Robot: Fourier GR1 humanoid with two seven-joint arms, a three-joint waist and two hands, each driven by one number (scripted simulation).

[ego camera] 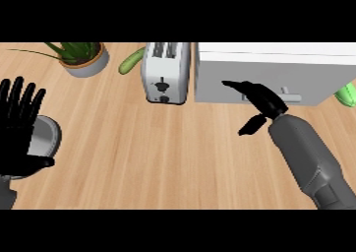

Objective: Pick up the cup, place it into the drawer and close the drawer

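Counter (173,157): right robot hand (259,101) against drawer (282,78).

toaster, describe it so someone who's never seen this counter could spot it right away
Find the big white drawer box at the counter's far right side. The toaster stands just to its left: a silver block with two slots on top, unlike the green cucumber and potted plant further left.

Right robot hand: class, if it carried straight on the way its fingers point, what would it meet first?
The right robot hand points up and left toward the white drawer unit. It would probably meet that unit's front first, left of the handle; it already overlaps the front in this view, though depth is unclear.
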